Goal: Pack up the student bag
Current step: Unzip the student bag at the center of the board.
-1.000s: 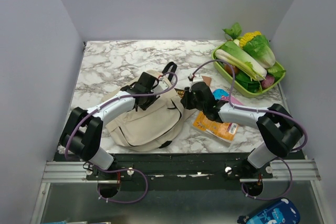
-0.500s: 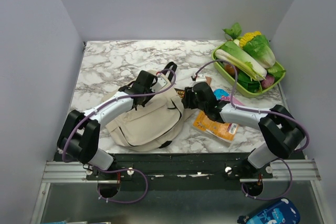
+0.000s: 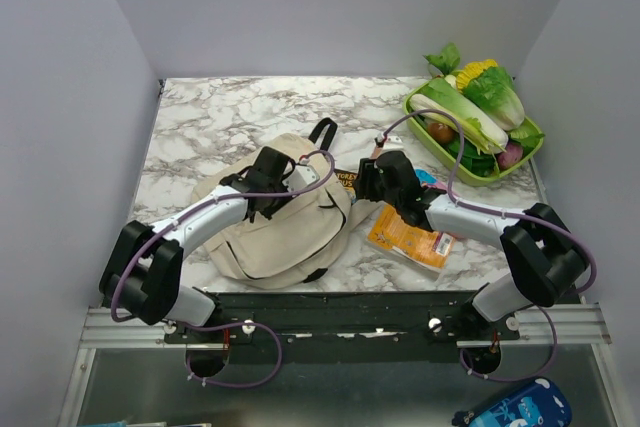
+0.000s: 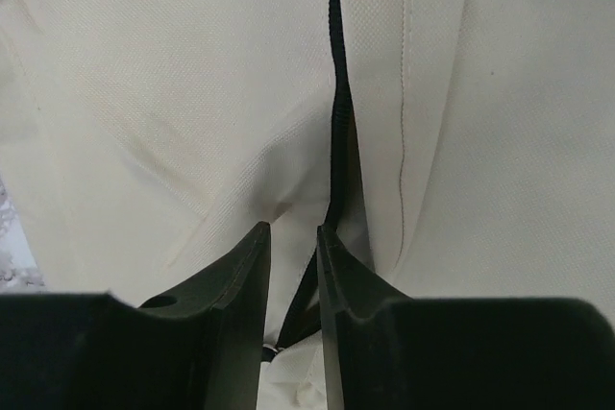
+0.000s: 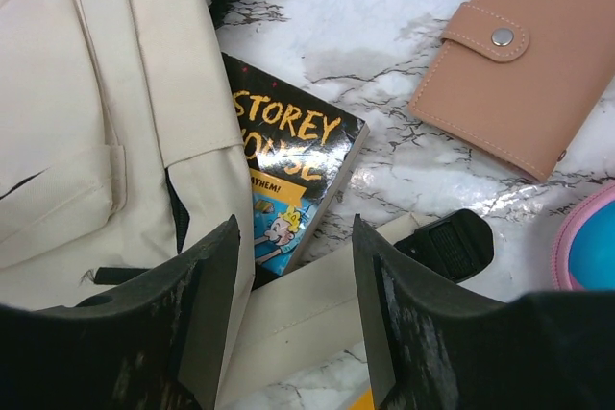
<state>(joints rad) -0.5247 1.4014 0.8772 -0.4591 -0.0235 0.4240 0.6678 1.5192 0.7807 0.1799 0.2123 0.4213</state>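
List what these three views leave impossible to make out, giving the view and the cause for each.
1. Book title, right wrist view: the student bag covers its left part.
2. Pink-and-blue item, right wrist view: cut off by the right edge.
3. Left gripper, left wrist view: whether it pinches the black trim; its fingers hide the contact.
4. Green tray, top view: cabbage and lettuce cover what lies lower down.

Premises appear to be a robotics lab test cell: marble-patterned surface (image 3: 200, 127) boxed by plain pale walls (image 3: 330, 7), left arm (image 3: 205, 219) and right arm (image 3: 465, 219) bolted to an aluminium rail (image 3: 340, 325) at its near edge.
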